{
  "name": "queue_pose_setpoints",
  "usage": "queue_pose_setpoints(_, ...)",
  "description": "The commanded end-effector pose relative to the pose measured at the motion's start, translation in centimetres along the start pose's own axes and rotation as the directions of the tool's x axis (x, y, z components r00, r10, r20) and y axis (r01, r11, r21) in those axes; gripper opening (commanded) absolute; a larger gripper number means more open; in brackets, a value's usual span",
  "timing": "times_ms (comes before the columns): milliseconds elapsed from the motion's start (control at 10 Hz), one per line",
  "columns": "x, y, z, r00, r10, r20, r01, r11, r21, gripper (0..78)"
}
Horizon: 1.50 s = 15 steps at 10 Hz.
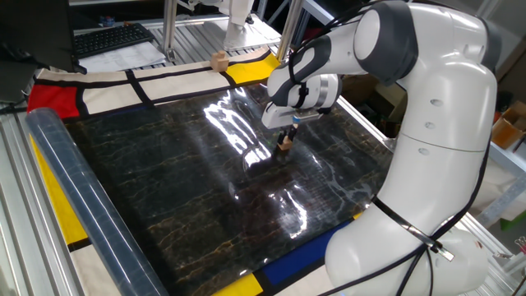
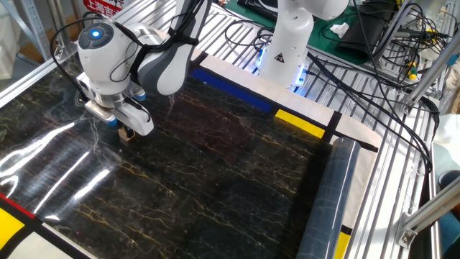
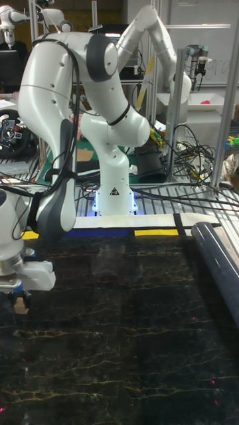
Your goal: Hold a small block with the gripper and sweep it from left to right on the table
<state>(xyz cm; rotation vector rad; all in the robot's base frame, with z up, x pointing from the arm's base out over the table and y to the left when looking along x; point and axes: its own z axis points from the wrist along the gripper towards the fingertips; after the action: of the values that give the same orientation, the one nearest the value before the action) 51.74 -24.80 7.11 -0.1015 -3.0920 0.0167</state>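
Note:
The small block (image 1: 283,148) is a tiny tan cube resting on the glossy black table (image 1: 164,181), pinched between the black fingers of my gripper (image 1: 284,143), which is shut on it. From the other fixed view the block (image 2: 125,135) pokes out under the gripper (image 2: 126,132) near the table's (image 2: 215,165) left part. In the tall view the gripper (image 3: 20,300) and block (image 3: 21,306) are at the far left edge, low over the table (image 3: 133,319). The white wrist hides most of the fingers.
A paler, larger wooden cube (image 1: 219,60) sits on the white cloth strip at the back. A clear plastic roll (image 1: 82,197) lies along one table side, also seen as the roll (image 2: 330,194) in the other view. The arm's white base (image 2: 287,43) stands behind the table.

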Motion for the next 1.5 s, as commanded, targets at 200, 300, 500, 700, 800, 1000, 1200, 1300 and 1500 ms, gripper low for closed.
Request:
queue_pose_setpoints(200, 1.05, 1.27, -0.57, 1.0, 0.003, -0.016, -0.003, 1.0, -0.006, 1.2)
queue_pose_setpoints(300, 1.28, 1.54, -0.88, 1.0, 0.004, -0.018, -0.004, 1.0, -0.006, 1.2)
queue_pose_setpoints(500, 1.41, 1.69, -1.04, 1.0, 0.002, -0.02, -0.002, 1.0, -0.005, 1.2)
queue_pose_setpoints(700, 1.37, 1.64, -0.99, 1.0, 0.007, -0.017, -0.007, 1.0, 0.005, 1.2)
queue_pose_setpoints(800, 1.37, 1.64, -0.99, 1.0, 0.004, -0.017, -0.004, 1.0, 0.005, 1.2)
queue_pose_setpoints(1000, 1.37, 1.64, -0.99, 1.0, -0.011, -0.01, 0.011, 1.0, -0.001, 1.2)
queue_pose_setpoints(1200, 1.37, 1.64, -0.99, 0.999, -0.047, 0.004, 0.047, 0.999, -0.003, 1.2)
queue_pose_setpoints(1300, 1.37, 1.64, -0.99, 0.996, -0.094, 0.0, 0.094, 0.996, 0.0, 1.2)
queue_pose_setpoints(1500, 1.37, 1.64, -0.99, 0.988, -0.155, -0.009, 0.155, 0.988, 0.01, 1.2)
